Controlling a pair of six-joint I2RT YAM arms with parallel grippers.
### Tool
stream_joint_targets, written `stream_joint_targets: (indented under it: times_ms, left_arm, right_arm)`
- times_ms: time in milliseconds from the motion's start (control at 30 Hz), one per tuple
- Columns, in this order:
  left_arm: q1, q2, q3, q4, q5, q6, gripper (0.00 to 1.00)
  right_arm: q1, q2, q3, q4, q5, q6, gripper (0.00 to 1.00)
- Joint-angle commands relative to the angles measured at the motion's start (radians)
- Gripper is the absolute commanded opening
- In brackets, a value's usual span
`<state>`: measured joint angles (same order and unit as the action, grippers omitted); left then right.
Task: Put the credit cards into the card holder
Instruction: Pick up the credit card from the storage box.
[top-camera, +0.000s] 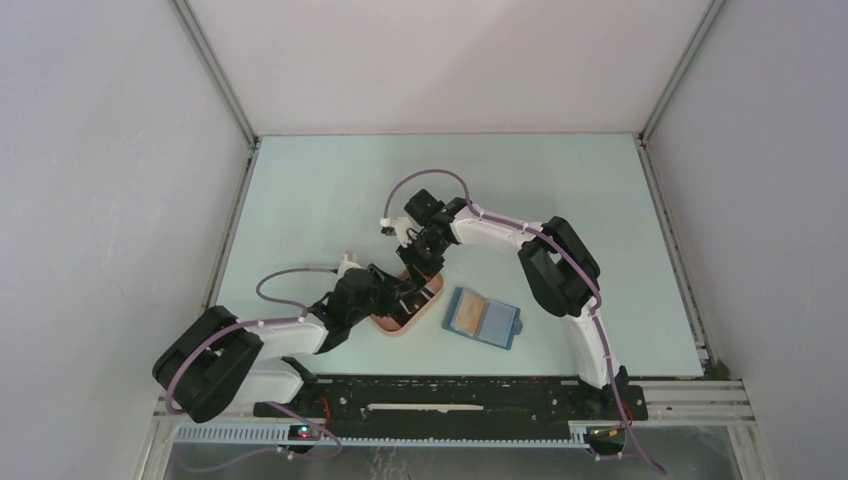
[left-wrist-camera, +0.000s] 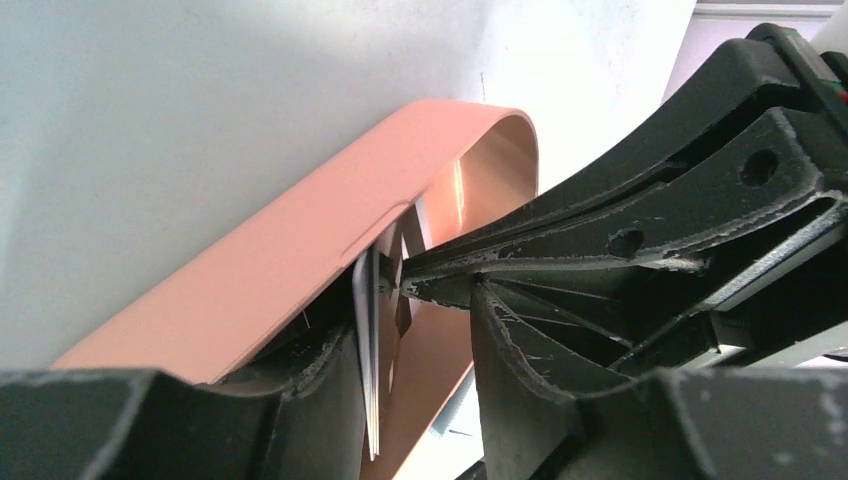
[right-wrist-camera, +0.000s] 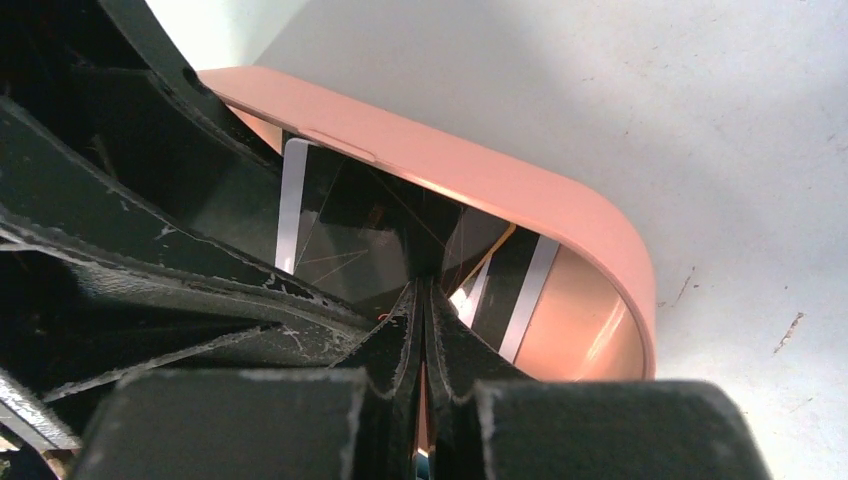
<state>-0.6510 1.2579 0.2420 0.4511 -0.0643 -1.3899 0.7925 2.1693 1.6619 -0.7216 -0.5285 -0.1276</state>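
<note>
The left gripper (top-camera: 405, 293) reaches from the near left onto a salmon-pink oval plastic tray (top-camera: 393, 327) that sits on the pale green table (top-camera: 330, 190). Its black fingers (left-wrist-camera: 560, 400) stand partly apart. In the left wrist view they straddle the thin black rectangular credit cards (right-wrist-camera: 350, 240), and a strip of tray floor shows between the cards and the right-hand finger. The cards are inside the tray, up on edge rather than flat. They lean with their faces toward the tray's long wall, and pale stripes run across them. The tray's long axis runs from near left to far right; which way the cards' own long axis runs cannot be told with so much of them hidden. The right gripper (top-camera: 420, 262) comes down onto the tray from the far side. Its fingertips (right-wrist-camera: 400, 340) are pressed together with only a hairline gap, and they touch the cards' face. Whether a card is nipped between them cannot be told. To the right of the tray, apart from it, the small blue folding card holder (top-camera: 502, 324) lies open and flat. Its long axis runs left to right, with the right end slightly nearer. An orange-tan card (top-camera: 464, 312) rests on its left half.
</note>
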Motion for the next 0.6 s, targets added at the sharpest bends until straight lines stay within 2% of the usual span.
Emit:
stream_joint_targets:
  times_ms: [0,567]
  left_arm:
    - [0.007,0.022,-0.023,0.039,0.02,-0.009,0.45]
    - [0.013,-0.059,-0.077,0.03,0.009,-0.011,0.41]
  right_arm:
    - [-0.005,-0.064,0.016,0.008,-0.027,0.009,0.06]
    - [-0.024,-0.079,0.012,0.01,-0.039,0.005,0.07]
